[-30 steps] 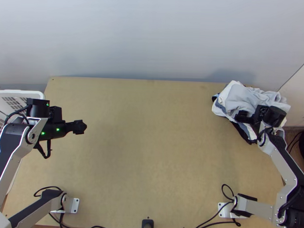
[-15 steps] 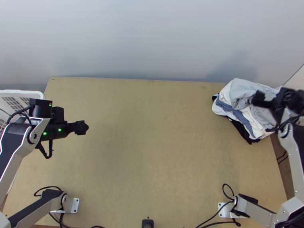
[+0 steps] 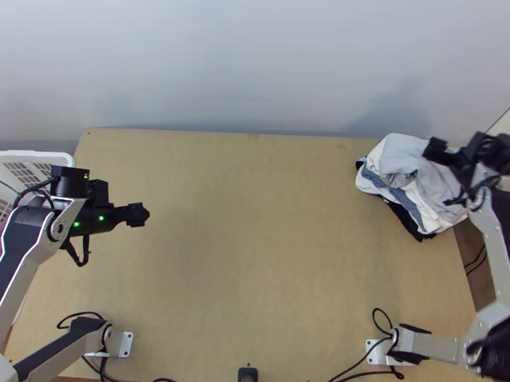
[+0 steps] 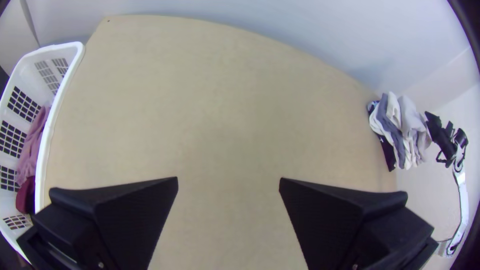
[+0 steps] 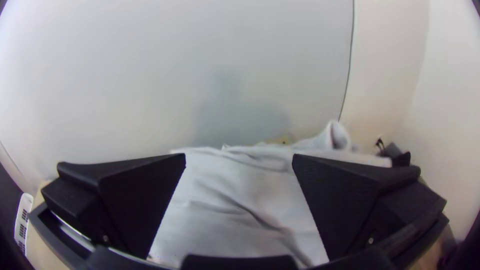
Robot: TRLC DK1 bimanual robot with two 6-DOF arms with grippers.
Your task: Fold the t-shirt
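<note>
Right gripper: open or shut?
Open. The right gripper has its fingers wide apart in its wrist view, with light grey cloth beyond the gap.

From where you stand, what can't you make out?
- Clothes pile: lower layers, top view, covered by the light grey cloth.
- T-shirt: can't tell which garment, top view, overlapping folds.
- Right gripper: exact outline, top view, blurred.
- Laundry basket: outer side, top view, cut off by the left edge.

The table [image 3: 252,258] is smooth, matt wood; the basket [image 4: 51,125] smooth plastic; the pile [image 3: 403,159] soft, wrinkled cloth; the arm links [image 3: 437,346] satin-looking metal
</note>
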